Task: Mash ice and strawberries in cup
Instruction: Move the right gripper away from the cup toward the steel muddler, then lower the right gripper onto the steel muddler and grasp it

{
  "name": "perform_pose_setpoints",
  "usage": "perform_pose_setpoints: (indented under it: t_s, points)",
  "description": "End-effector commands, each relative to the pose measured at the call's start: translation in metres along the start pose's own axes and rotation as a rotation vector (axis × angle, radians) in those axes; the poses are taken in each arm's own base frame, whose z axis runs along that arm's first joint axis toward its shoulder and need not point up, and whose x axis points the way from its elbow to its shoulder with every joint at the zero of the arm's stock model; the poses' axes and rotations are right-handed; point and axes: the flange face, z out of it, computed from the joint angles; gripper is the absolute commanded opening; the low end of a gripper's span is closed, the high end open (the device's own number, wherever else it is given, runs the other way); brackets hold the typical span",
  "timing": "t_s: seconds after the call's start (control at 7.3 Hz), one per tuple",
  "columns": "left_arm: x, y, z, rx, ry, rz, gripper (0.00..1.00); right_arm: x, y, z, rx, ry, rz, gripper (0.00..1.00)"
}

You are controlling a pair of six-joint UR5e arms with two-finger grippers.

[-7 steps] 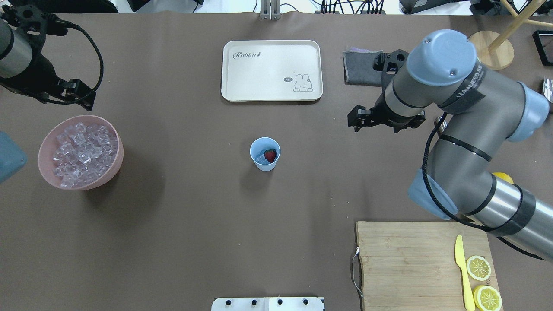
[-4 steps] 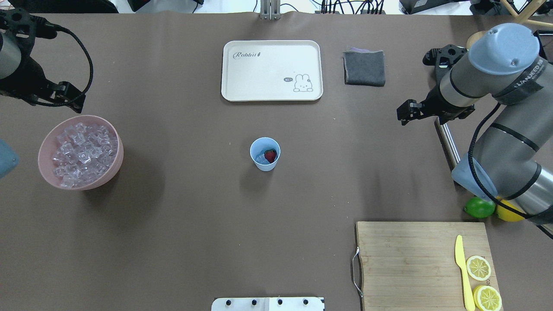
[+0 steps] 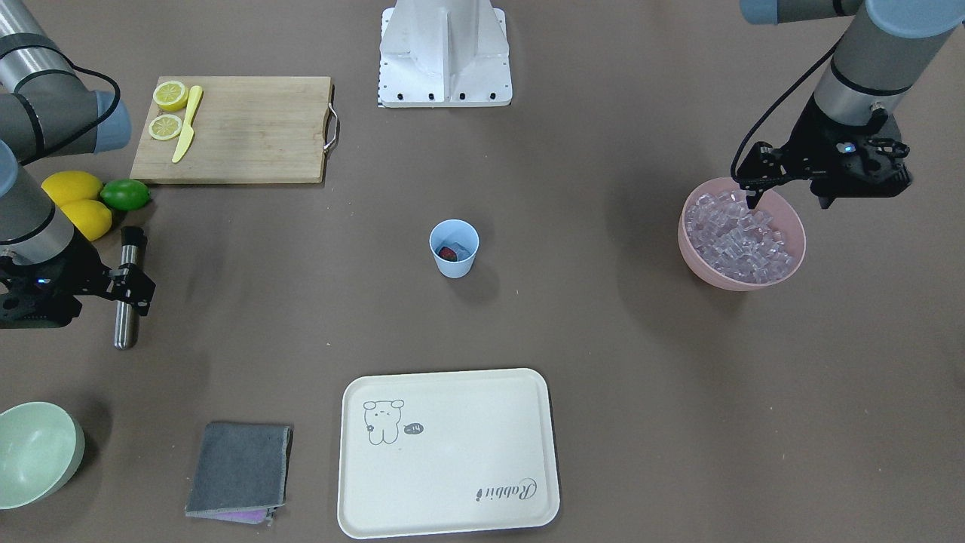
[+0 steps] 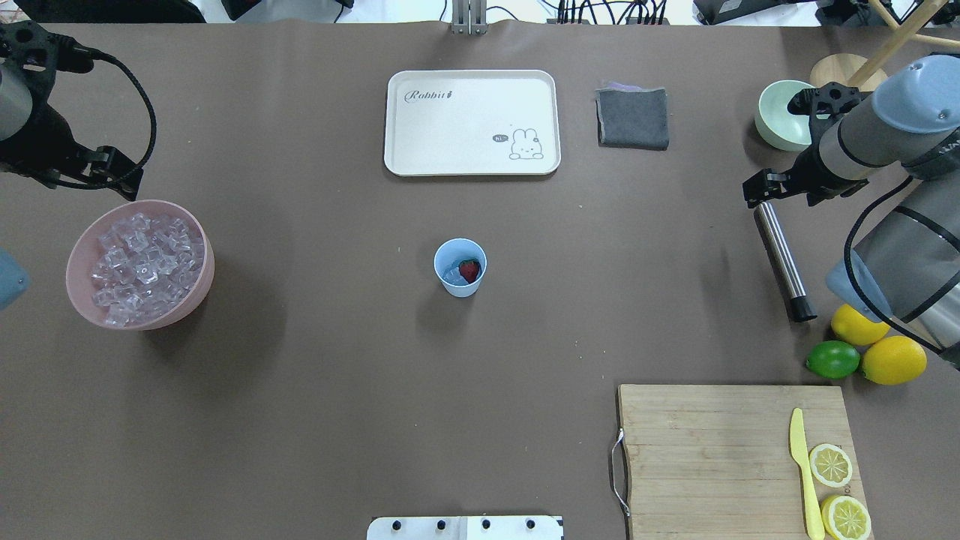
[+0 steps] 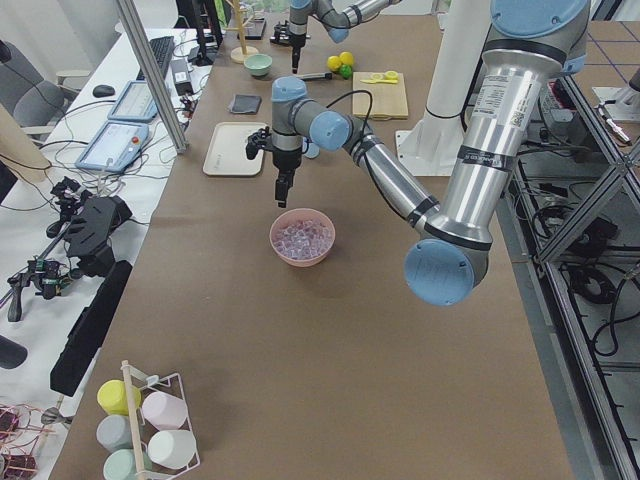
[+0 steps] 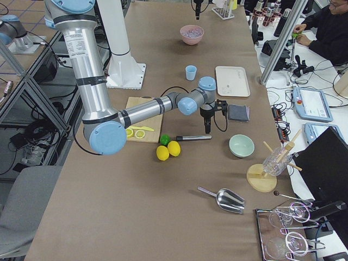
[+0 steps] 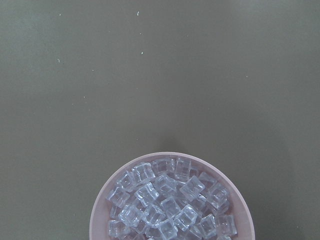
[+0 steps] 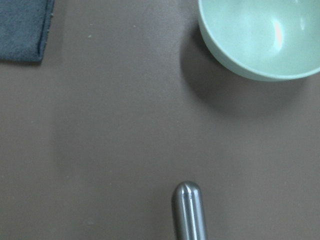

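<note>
Holding the strawberry (image 4: 469, 270) and some ice (image 4: 452, 276), the cup (image 4: 460, 268) stands upright. Far to its left, the left gripper (image 3: 752, 197) hangs over the pink bowl (image 4: 201, 289). Far to its right, the right gripper (image 4: 756, 193) hovers over the steel muddler (image 4: 780, 255). Both grippers are wide open.

brown table (image 8: 100, 150) is viewed from above | rounded end of a metal rod (image 8: 188, 212) is seen at bottom centre | pale-green bowl (image 8: 255, 35) is cropped top right, apart from the rod | dark grey cloth (image 8: 22, 27) is cropped top left
</note>
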Motion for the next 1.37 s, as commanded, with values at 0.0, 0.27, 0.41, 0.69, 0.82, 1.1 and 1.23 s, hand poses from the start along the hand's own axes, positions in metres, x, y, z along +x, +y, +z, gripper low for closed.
perform_pose_setpoints:
  t_s: [0.0,0.27,0.41,0.69,0.82,1.1,1.23]
  points:
    - [0.0,0.0,-0.001,0.004,0.0,0.001,0.98,0.025,0.01,0.012,0.002,0.004,-0.002,1.0]
    - [0.002,-0.001,-0.003,0.008,0.003,0.002,0.98,0.042,0.013,0.042,0.027,-0.032,-0.022,0.96]
    - [0.002,-0.001,-0.003,0.01,0.002,-0.001,0.98,0.037,0.014,0.041,0.028,-0.039,-0.029,0.94]
    - [0.002,0.0,-0.005,0.012,0.004,-0.002,0.98,-0.004,0.025,0.052,0.014,-0.059,-0.051,0.89]
    - [0.002,0.0,-0.005,0.014,0.005,-0.001,0.98,0.002,0.031,0.059,0.0,-0.053,-0.076,0.79]
    - [0.003,0.001,-0.006,0.016,0.004,0.0,0.98,0.018,0.036,0.063,-0.009,-0.049,-0.164,0.77]
    - [0.003,0.002,-0.009,0.021,0.007,0.001,0.98,0.018,0.036,0.064,-0.008,-0.048,-0.164,0.75]
